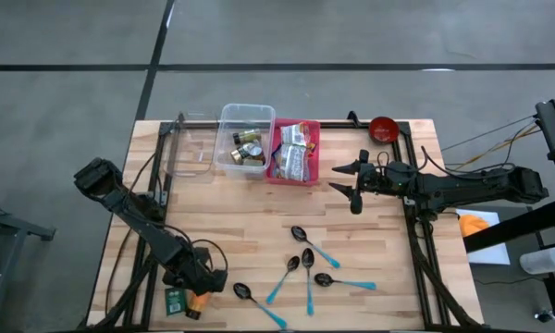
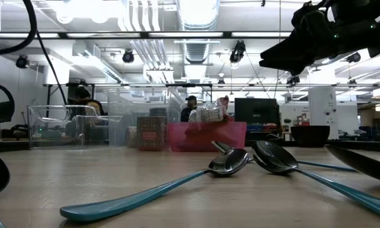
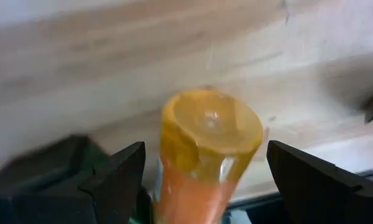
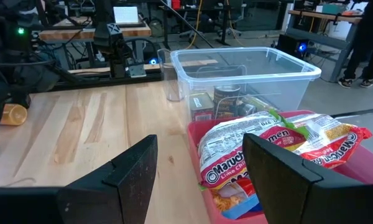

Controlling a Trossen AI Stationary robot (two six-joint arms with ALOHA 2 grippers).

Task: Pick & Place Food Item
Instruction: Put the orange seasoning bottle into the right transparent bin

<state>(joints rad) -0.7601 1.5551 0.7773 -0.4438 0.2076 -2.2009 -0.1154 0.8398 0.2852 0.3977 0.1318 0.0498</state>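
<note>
An orange bottle with a yellow end (image 3: pixel 205 143) lies on the wooden table near its front left corner, and shows small in the high view (image 1: pixel 197 303). My left gripper (image 3: pixel 202 162) points steeply down over it, open, one finger on each side of the bottle. My right gripper (image 1: pixel 350 182) hovers open and level above the table's right half, facing a pink bin (image 4: pixel 202 140) of ramen packets (image 4: pixel 267 146) and a clear bin (image 4: pixel 242 71) holding small jars and cans. My left gripper straddles the bottle's yellow end from above. A clear gap shows between the bottle and one finger (image 3: pixel 311 180). The other finger (image 3: pixel 121 177) stands right beside the bottle's side, and I cannot tell whether it touches.
A dark green packet (image 1: pixel 174 301) lies just left of the bottle. Several teal-handled spoons (image 1: pixel 305 268) are scattered at the front centre. A clear container (image 1: pixel 190 148) stands at the far left, a red bowl (image 1: pixel 382 128) at the far right.
</note>
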